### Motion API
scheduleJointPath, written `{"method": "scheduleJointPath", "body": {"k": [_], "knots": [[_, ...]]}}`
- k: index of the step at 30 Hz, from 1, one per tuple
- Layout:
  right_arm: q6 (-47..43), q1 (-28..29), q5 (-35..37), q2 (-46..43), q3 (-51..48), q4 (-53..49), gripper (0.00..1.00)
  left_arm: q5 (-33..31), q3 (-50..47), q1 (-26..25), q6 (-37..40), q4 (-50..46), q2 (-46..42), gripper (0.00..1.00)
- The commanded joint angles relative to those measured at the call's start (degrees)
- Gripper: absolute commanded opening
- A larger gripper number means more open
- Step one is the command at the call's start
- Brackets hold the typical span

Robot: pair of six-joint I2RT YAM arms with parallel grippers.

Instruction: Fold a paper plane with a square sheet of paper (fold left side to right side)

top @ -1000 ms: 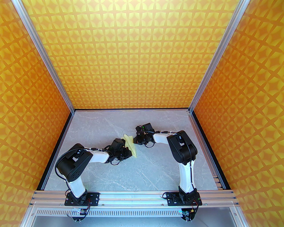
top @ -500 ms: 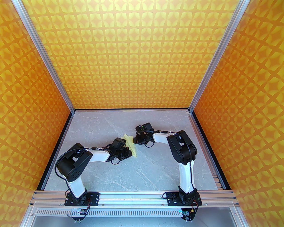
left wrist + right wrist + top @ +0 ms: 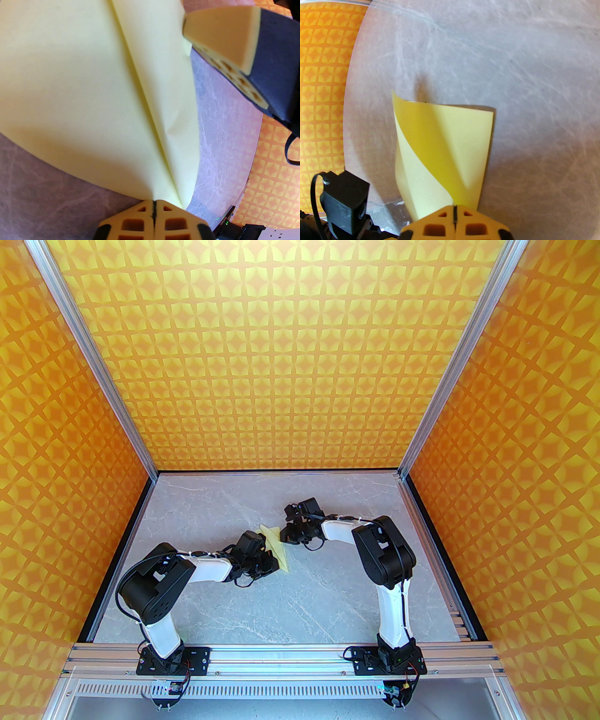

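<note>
2 arms bent inward, both grippers pinched tight.
Left gripper (image 3: 275, 563) and right gripper (image 3: 283, 536) face each other, fingertips near, each clamping paper (image 3: 82, 93) at its tip; right gripper's fingers (image 3: 222, 30) sit ahead and right of the left gripper's closed jaws.

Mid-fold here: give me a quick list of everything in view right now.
paper: one, pale yellow, partly folded, held between both pincers at mid-table
table: one, grey marbled, floor of the cell
walls: three, orange patterned, around the table
left pincer: one, tan fingers, shut on the paper's pointed end
right pincer: one, tan fingers, shut on the paper's other end
</note>
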Motion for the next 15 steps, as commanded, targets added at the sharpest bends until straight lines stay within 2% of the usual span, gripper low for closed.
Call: {"method": "scheduleJointPath", "body": {"k": [1, 15], "knots": [[-1.0, 0.2, 1.3, 1.8, 1.3, -1.1, 0.00, -3.1, 0.5, 0.4, 1.5, -4.3, 1.8, 0.01], [-1.6, 0.2, 1.8, 3.3, 0.7, -1.1, 0.00, -2.7, 0.7, 0.5, 1.8, -4.4, 1.9, 0.01]]}}
